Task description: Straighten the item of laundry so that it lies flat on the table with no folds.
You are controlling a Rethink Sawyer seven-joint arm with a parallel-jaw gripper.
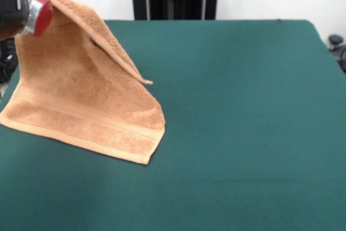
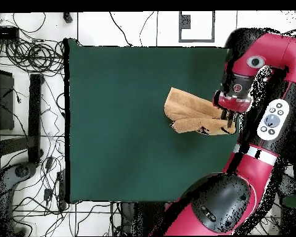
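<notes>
The item of laundry (image 1: 86,90), a tan terry towel with a woven band near its hem, is partly lifted at the left side of the table (image 1: 243,133). Its upper corner hangs from the arm's red and silver wrist (image 1: 37,13), and a flap folds down over the front. Its lower hem rests on the green cloth. In the overhead view the gripper (image 2: 228,121) sits over the right end of the towel (image 2: 187,111), close to the right edge of the table (image 2: 126,123), and is shut on the cloth. The towel hides the fingers in the front view.
In the front view the towel's low corner reaches the table's left edge. Tangled cables (image 2: 27,62) and dark equipment (image 2: 2,99) lie on the floor beyond the table's left side in the overhead view. The arm's bulky red links (image 2: 261,154) stand along the table's right side.
</notes>
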